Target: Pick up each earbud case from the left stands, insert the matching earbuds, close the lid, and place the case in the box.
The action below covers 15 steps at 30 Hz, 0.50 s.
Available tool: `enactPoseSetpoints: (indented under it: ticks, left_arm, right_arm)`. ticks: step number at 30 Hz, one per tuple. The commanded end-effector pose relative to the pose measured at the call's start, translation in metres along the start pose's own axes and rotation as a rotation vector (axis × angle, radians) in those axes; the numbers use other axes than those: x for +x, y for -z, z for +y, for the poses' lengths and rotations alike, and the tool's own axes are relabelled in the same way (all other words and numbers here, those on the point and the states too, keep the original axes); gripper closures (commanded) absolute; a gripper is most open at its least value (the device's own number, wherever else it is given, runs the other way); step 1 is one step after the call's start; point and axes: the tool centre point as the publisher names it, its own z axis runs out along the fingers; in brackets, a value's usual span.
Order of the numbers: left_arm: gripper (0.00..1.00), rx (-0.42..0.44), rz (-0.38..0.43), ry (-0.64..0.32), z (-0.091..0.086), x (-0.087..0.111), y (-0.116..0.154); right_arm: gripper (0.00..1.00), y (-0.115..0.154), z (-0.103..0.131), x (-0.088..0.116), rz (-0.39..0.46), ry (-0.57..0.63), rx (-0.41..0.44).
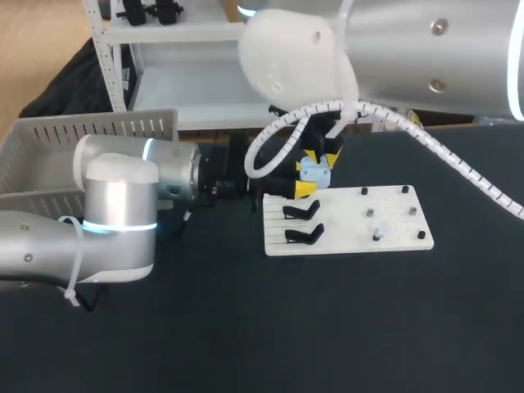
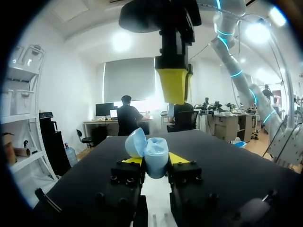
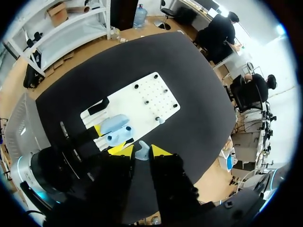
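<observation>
Left arm (image 1: pixel 123 205): seen closest in the head view, brought in from the left over the black table (image 1: pixel 327 336).
Left gripper (image 2: pixel 155 160): clamped on the light-blue earbud case (image 2: pixel 155 152), which is pressed from two sides by the yellow tips.
Earbud case: held in the air at the far left corner of the white board (image 1: pixel 393 239), just beyond the stands; its lid (image 2: pixel 136 143) is swung open and tilted to one side.
Right gripper (image 3: pixel 141 150): hung directly above the open case with its fingers pointed down; a small pale earbud (image 3: pixel 142 153) is pinched between the nearly closed tips.
White board: laid flat on the table; two black stands (image 1: pixel 301 211) are fixed on its left part, small pegs (image 1: pixel 369 213) on its right part.
Box (image 1: pixel 49 155): a grey slotted box, set at the table's far left behind the left arm, well apart from the case.
</observation>
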Motion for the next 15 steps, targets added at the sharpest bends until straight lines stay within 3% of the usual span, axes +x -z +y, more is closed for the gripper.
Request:
enactPoseSetpoints:
  ticks: [1, 15]
  left_arm:
    - [1.0, 0.015, 0.032, 0.02, 0.001, 0.0, -0.001]
    - [1.0, 0.015, 0.043, 0.032, 0.0, 0.002, -0.002]
  right_arm:
    - [1.0, -0.003, -0.003, 0.0, 0.003, -0.003, -0.003]
    - [1.0, -0.017, 0.003, 0.0, 0.002, 0.01, -0.052]
